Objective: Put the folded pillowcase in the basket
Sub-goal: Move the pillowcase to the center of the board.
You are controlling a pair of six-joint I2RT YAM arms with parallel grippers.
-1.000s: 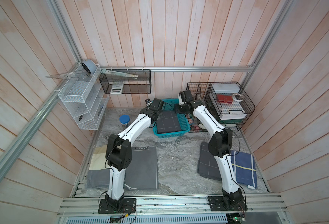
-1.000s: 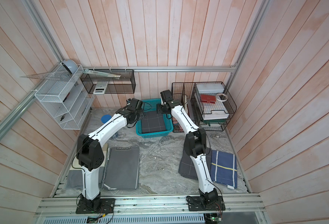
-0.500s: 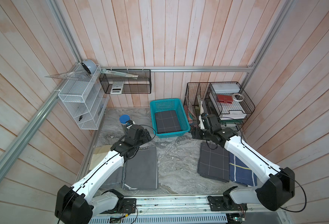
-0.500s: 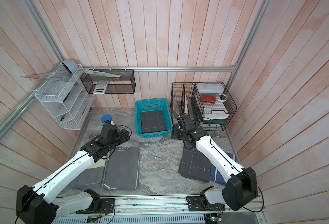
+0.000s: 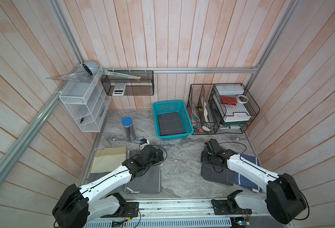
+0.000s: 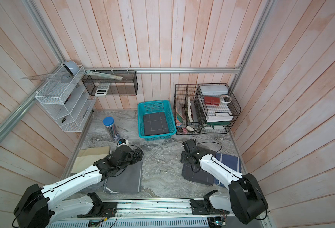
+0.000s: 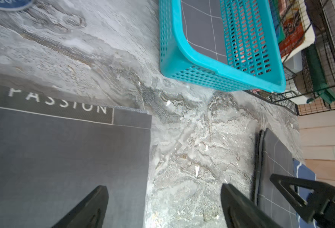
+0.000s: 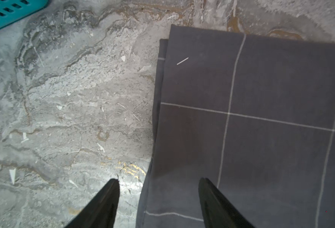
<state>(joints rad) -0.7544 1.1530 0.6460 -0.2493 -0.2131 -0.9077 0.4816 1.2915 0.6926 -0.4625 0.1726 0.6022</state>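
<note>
Left pincer (image 7: 163,186): jaws wide and empty, above the grey cloth (image 7: 64,158) at near left. Right pincer (image 8: 158,180): jaws parted and empty, above the edge of the checked cloth (image 8: 261,118) at near right. The folded pillowcase (image 5: 170,125) lies flat inside the basket (image 5: 167,107) at far centre, so you may judge placement done. Both pincers have come down towards the spare cloths, the right one lower. The marbled counter (image 5: 182,158) is bare between them. Plank walls enclose it, and a wire organizer (image 5: 222,110) stands right of the basket.
</note>
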